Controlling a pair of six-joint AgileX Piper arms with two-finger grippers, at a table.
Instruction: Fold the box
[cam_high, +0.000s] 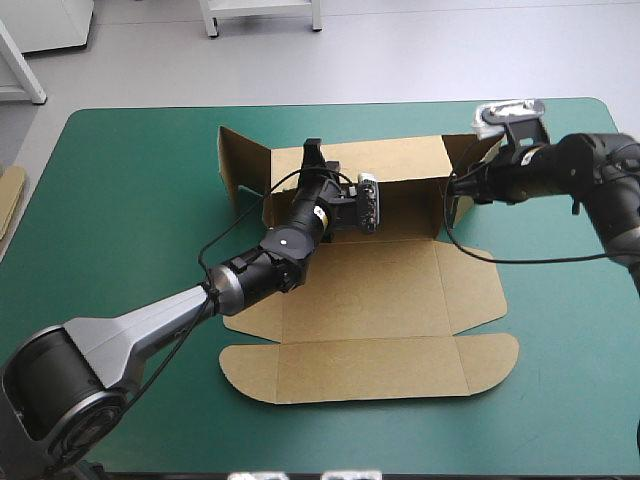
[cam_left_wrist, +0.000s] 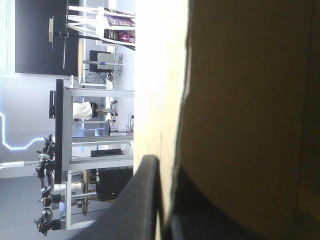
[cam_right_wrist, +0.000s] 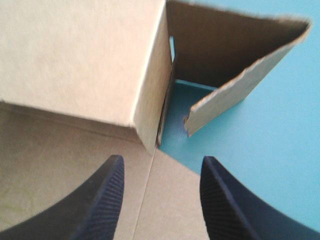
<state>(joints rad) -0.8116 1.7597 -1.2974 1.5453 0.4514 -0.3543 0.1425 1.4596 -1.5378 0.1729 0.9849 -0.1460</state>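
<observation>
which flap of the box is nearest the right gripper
The upright flap at the box's far right corner, ahead of the open right gripper. The other upright flap stands at the far left corner; the near flaps lie flat.

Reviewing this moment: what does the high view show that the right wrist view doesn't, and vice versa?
Only the high view: the whole brown cardboard box sheet, its rounded lid flap flat on the teal-green table cover, and the left gripper at the raised far wall. Only the right wrist view: the right gripper open over the base panel, and a slit of cover between the wall's end and the angled side flap. Both: the far wall's right-hand corner.
</observation>
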